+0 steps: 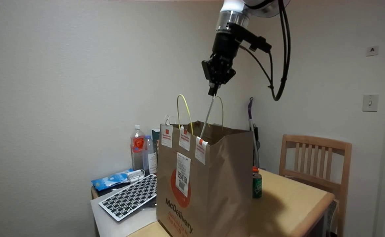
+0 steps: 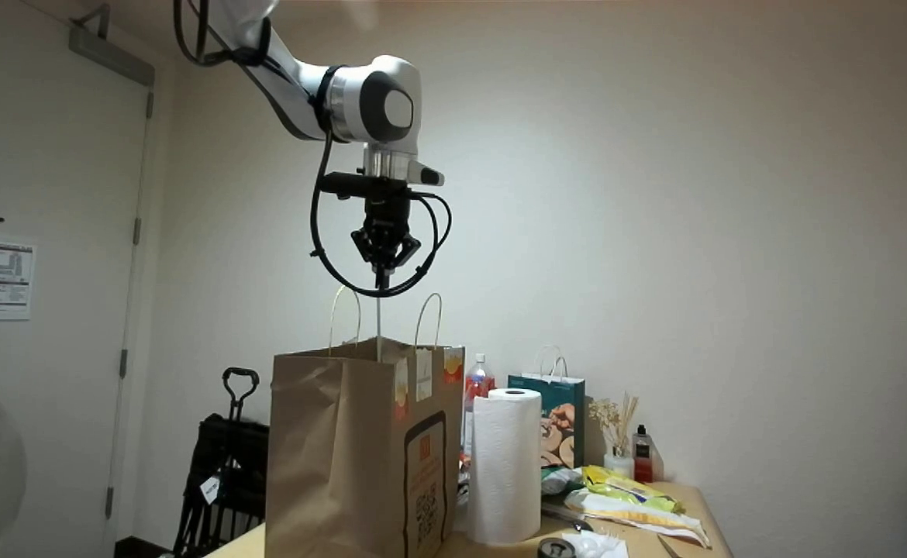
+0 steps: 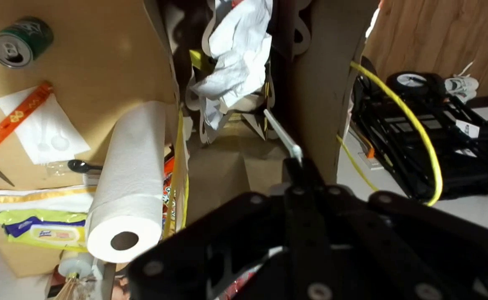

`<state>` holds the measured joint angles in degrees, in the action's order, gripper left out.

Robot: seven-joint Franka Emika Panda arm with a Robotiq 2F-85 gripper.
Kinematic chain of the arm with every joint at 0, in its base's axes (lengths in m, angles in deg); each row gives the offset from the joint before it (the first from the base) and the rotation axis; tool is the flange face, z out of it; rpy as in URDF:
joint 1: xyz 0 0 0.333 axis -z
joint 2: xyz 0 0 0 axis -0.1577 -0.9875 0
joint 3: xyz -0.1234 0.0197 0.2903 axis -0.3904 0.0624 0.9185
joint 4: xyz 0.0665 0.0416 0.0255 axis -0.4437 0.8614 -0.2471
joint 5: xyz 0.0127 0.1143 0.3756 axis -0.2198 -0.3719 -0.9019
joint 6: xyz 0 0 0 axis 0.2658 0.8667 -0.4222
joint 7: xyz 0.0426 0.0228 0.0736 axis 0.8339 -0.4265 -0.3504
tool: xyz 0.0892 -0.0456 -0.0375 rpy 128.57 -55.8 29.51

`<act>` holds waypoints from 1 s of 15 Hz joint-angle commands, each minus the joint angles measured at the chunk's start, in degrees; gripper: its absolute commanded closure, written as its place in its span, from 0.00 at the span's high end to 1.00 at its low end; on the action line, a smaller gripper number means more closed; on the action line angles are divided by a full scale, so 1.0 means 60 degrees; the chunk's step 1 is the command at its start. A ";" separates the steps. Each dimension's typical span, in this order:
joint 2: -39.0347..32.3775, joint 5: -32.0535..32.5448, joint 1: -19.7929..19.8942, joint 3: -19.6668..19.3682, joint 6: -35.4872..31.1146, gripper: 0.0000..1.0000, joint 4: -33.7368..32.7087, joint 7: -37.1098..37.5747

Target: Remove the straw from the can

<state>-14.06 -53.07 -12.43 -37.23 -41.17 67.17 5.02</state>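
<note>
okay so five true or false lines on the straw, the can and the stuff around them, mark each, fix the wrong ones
The claw grips the straw. True.
The can stands upright on the table. True.
The straw is in the can. False: the claw holds it apart from the can.
A paper towel roll stands upright beside the paper bag. True.
The paper bag's top is closed. False: it is open, with crumpled white paper showing inside.
</note>
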 commanded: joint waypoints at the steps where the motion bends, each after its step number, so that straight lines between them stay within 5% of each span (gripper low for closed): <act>1: -0.0098 0.0415 0.0097 0.0094 0.0327 0.00 0.0024 0.0139; 6: -0.0157 0.0678 0.0127 0.0073 0.0202 0.00 0.0035 0.0099; 7: -0.0168 0.0814 0.0133 0.0084 0.0220 0.27 0.0022 0.0112; 15: -0.0162 0.1059 0.0148 0.0053 0.0206 0.72 -0.0019 0.0111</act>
<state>-15.08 -47.86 -12.11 -37.28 -40.30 67.32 5.08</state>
